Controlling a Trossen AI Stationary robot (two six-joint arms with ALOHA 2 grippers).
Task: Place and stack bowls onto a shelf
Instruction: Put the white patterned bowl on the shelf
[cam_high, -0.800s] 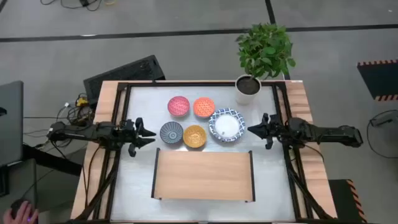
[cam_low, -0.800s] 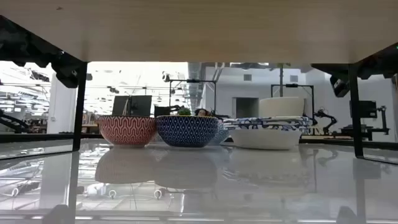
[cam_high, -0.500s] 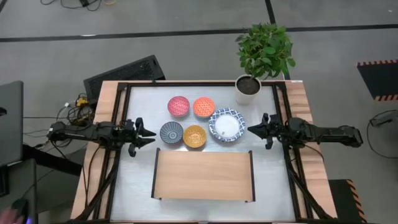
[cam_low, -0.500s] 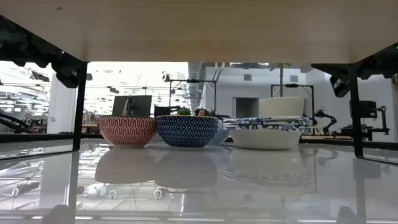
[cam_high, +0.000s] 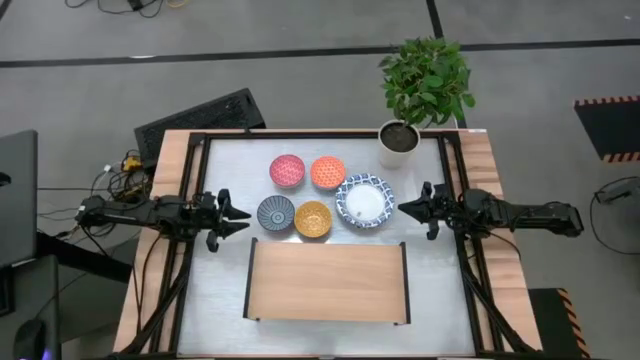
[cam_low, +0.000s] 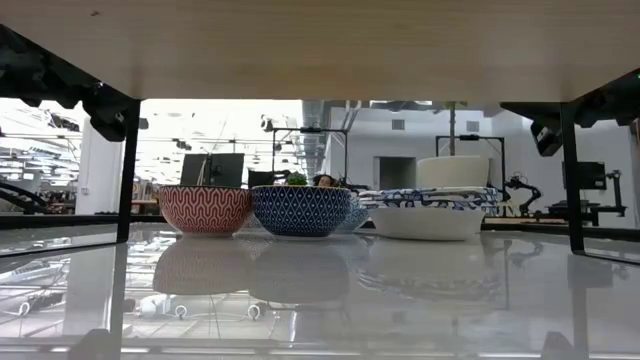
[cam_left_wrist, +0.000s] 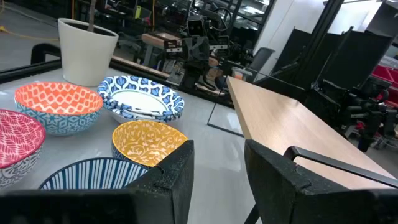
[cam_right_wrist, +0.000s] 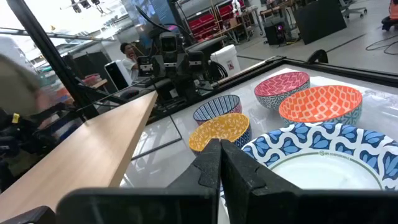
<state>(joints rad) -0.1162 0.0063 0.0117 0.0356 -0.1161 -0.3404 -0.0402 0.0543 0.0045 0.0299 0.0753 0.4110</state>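
Five bowls stand on their bases on the table behind the shelf (cam_high: 328, 282). They are pink-red (cam_high: 287, 170), orange (cam_high: 327, 172), dark blue-grey (cam_high: 276, 213), yellow (cam_high: 313, 218) and a large blue-and-white one (cam_high: 365, 201). My left gripper (cam_high: 246, 218) hovers open just left of the dark blue-grey bowl (cam_left_wrist: 93, 174), pointing right. My right gripper (cam_high: 402, 208) hovers shut just right of the blue-and-white bowl (cam_right_wrist: 317, 155), pointing left. Neither touches a bowl. In the low view the shelf board (cam_low: 320, 45) spans overhead, with the bowls beyond it.
A white plant pot (cam_high: 399, 140) with a green plant stands at the table's far right, behind the large bowl. Black frame rails (cam_high: 190, 180) run along the table's left, right and far sides. The shelf's top is bare. A person (cam_right_wrist: 130, 53) shows far off in the room.
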